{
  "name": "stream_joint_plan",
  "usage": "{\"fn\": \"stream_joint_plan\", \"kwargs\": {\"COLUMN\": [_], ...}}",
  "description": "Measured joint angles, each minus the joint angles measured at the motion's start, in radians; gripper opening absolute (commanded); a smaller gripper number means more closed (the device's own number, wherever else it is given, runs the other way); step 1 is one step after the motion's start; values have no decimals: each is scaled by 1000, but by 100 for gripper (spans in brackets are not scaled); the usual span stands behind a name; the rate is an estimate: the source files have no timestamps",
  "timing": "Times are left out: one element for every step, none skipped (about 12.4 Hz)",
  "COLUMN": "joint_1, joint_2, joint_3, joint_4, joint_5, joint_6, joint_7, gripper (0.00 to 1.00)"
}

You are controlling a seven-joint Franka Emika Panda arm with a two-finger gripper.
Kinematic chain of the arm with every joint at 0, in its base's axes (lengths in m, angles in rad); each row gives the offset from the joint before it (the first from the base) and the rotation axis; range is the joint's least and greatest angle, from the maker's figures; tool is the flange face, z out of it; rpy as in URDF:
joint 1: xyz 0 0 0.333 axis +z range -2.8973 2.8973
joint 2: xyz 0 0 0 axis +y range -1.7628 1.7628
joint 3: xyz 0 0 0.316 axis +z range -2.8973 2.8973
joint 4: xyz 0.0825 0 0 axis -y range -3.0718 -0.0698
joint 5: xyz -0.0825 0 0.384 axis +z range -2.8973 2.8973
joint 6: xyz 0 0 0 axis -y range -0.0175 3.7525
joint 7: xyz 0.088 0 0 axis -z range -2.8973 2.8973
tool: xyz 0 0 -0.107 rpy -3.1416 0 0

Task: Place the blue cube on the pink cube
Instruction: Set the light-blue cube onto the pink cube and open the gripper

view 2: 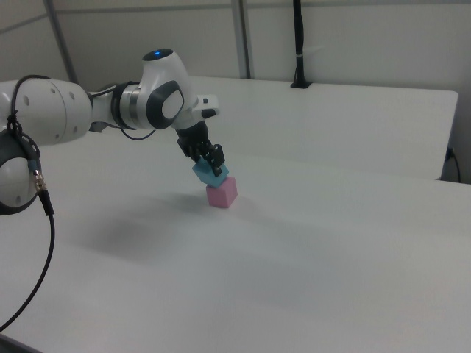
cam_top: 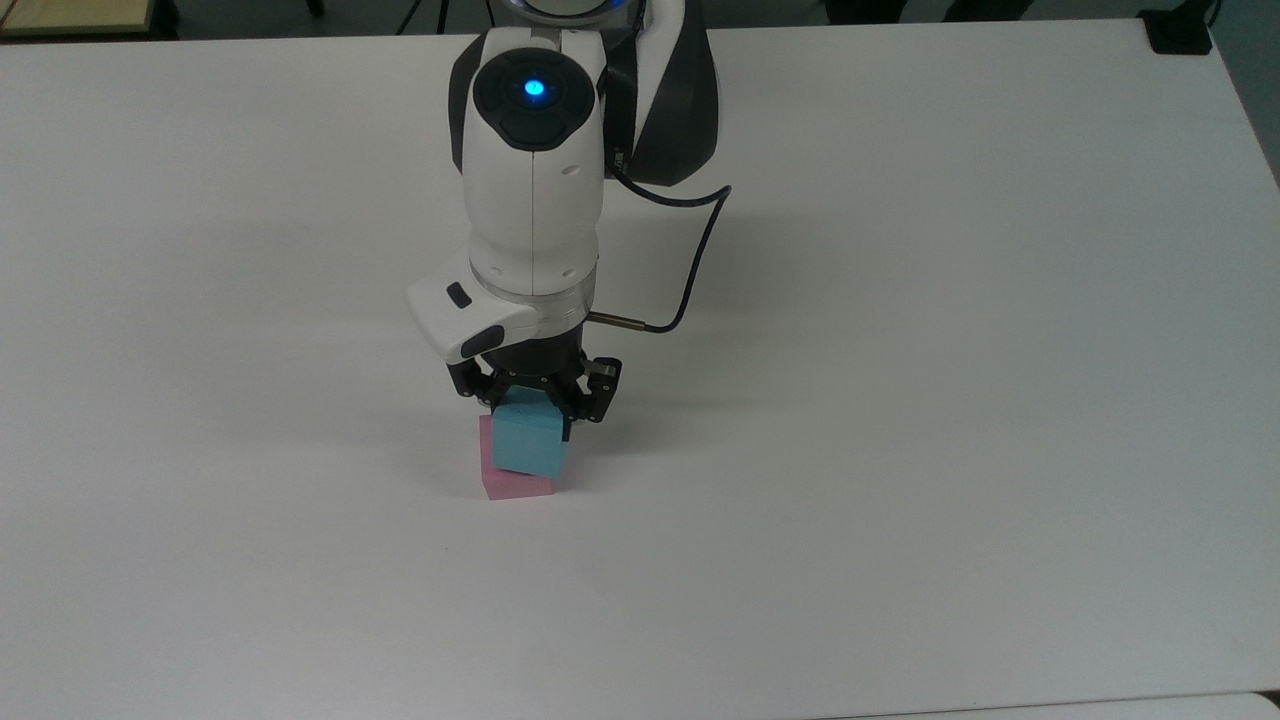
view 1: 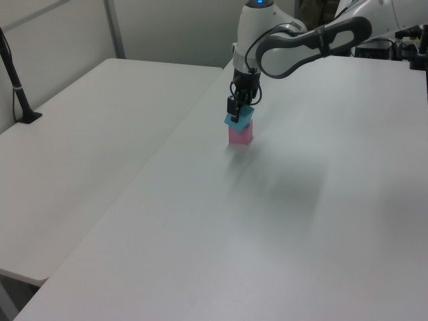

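Gripping the blue cube point(cam_top: 529, 440) between its two black fingers, the end effector point(cam_top: 533, 400) is closed on the cube's upper sides and points down at the white tabletop point(cam_top: 900, 400). The blue cube hangs tilted directly beneath the end effector, one lower edge dipped. Straight below it sits the pink cube point(cam_top: 503, 484) on the tabletop, mostly covered by the blue one in the top view. In the right view the blue cube point(view 2: 207, 173) meets the pink cube's point(view 2: 222, 193) top near one edge; whether it rests fully there cannot be told.
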Motion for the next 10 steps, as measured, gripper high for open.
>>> {"fn": "stream_joint_plan", "kwargs": {"joint_1": [-1,-4,-8,-12,-18,-24,-30,-37,-42,-44], "joint_2": [0,0,0,0,0,0,-1,-3,-6,-6], "joint_3": [-1,-2,-2,-4,-5,-5,-6,-6,-6,-5], "joint_4": [0,1,2,3,6,8,11,14,19,19], "joint_5": [0,0,0,0,0,0,0,0,0,0], "joint_6": [0,0,0,0,-7,-12,-16,-28,-53,-60], "joint_7": [0,0,0,0,0,-2,-5,-14,-32,-45], "gripper": [52,50,49,49,48,48,48,48,48,48]}}
